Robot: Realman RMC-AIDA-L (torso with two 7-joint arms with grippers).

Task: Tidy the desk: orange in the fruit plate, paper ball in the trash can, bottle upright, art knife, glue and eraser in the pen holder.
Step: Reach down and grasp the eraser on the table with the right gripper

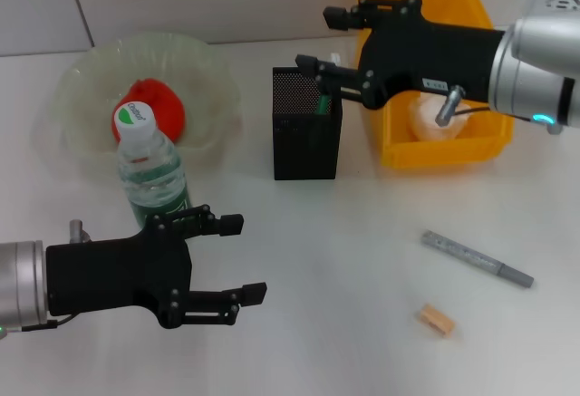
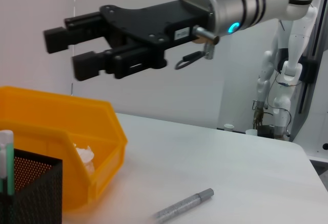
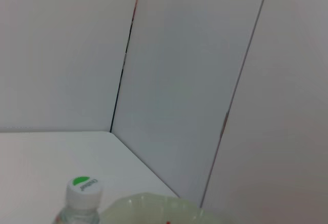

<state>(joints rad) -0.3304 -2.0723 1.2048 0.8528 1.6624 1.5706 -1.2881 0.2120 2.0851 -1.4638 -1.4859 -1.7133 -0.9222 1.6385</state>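
Observation:
The orange [image 1: 149, 106] lies in the translucent fruit plate [image 1: 82, 79] at the back left. In front of it the bottle [image 1: 149, 165] stands upright, white cap [image 3: 82, 190] on top. A green-and-white glue stick [image 2: 6, 160] stands in the black mesh pen holder [image 1: 306, 129]. My right gripper [image 1: 319, 41] hovers open just above the holder, holding nothing; it also shows in the left wrist view [image 2: 64, 49]. The paper ball [image 1: 426, 115] sits in the yellow trash can [image 1: 435, 156]. The grey art knife [image 1: 476, 258] and tan eraser [image 1: 435, 320] lie at the front right. My left gripper [image 1: 245, 260] is open, low by the bottle's base.
The fruit plate's rim [image 3: 154, 208] shows beside the bottle cap in the right wrist view. White wall panels stand close behind the table. The art knife [image 2: 184, 206] lies on bare tabletop in front of the yellow trash can [image 2: 61, 131].

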